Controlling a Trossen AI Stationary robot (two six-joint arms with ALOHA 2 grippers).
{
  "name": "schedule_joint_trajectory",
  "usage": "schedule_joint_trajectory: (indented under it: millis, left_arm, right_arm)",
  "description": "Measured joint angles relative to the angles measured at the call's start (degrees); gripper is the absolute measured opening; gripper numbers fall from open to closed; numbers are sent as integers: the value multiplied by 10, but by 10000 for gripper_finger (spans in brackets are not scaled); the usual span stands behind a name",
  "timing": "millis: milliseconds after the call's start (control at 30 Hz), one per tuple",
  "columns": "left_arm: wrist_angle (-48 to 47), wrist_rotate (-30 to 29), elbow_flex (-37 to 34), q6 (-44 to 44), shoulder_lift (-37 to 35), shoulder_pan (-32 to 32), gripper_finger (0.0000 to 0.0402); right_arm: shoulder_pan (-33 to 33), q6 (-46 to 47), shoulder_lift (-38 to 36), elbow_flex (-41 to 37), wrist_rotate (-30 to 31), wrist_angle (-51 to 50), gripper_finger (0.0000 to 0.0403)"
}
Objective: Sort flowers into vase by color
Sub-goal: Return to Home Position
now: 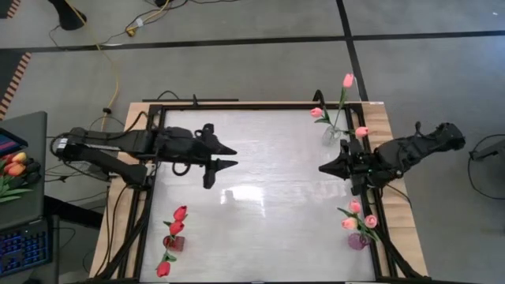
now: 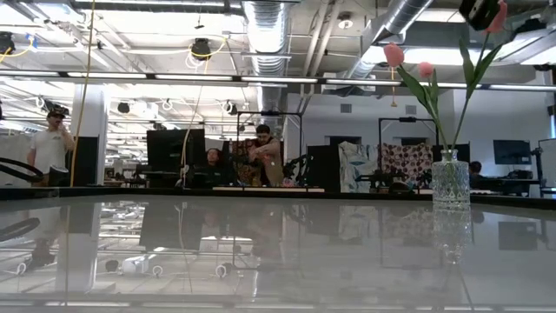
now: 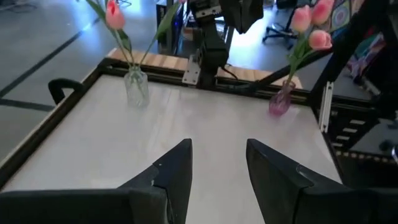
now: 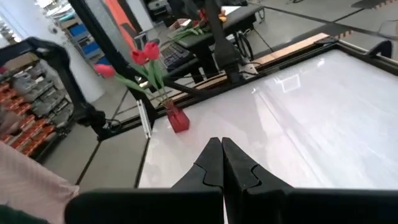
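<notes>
Found no flower loose on the table (image 1: 268,181): red tulips (image 1: 177,227) in red vase (image 1: 173,243) on left arm's side; pink tulips (image 1: 359,217) in pink vase (image 1: 357,241) and pale tulips (image 1: 317,113) in clear vase (image 1: 334,134) on right arm's side. Noted left gripper (image 1: 235,156) jaws apart, empty; right gripper (image 1: 321,168) jaws closed on nothing. Judged sorting complete, homing in hand; next move called only for drawing both arms back clear of the vases.

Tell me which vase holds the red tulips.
The red vase, alone on the left; the clear vase and pink vase on the right hold pink tulips.

Three vases (image 1: 173,242), three red tulips (image 1: 180,213), six pink tulips (image 1: 348,80), two arms (image 1: 118,144)
</notes>
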Motion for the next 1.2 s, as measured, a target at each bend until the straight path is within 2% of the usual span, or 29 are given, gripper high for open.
schedule_joint_trajectory:
  millis: [500, 667, 933, 1200]
  left_arm:
    - [215, 3, -280, -23, -193, 0, 139]
    - [270, 4, -362, -19, -241, 0, 139]
    - [313, 4, -455, -19, -308, 1, 139]
    - [373, 20, -520, -32, -328, 19, 139]
  right_arm:
    - [-104, -91, -22, -75, -103, 17, 16]
    - [-137, -114, -32, -96, -108, 18, 16]
    - [-178, -116, -100, -155, -139, 18, 17]
    - [-201, -120, -154, -217, -140, 21, 18]
